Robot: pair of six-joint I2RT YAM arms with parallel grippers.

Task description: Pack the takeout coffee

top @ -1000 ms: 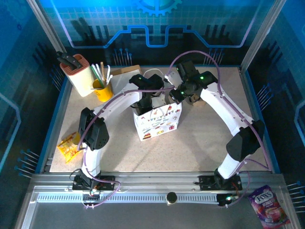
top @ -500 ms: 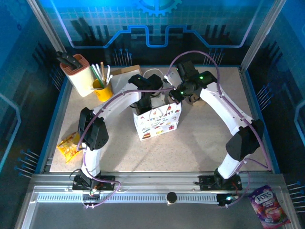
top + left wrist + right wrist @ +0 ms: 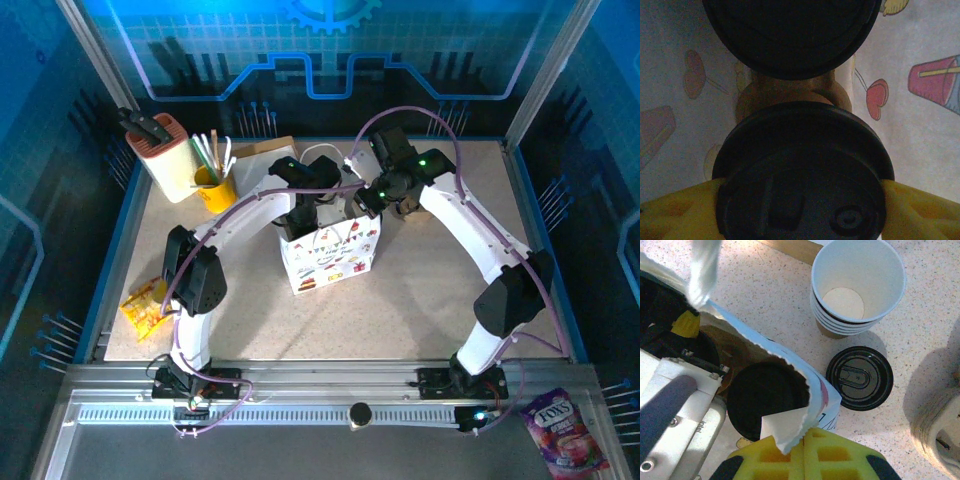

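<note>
Gripping a lidded coffee cup (image 3: 800,150) inside the printed paper bag (image 3: 330,258), left gripper (image 3: 802,210) should release only once seated upright. Right gripper (image 3: 802,450) pinches its rim.

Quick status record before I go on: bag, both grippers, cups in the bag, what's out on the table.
bag: white printed paper bag, upright, mouth open
left gripper: inside bag, closed around a black-lidded takeout cup
second black-lidded cup: beside it in the bag
right gripper: shut, pinching the bag's rim
on table: stack of open white-lined paper cups, loose round black lid
</note>
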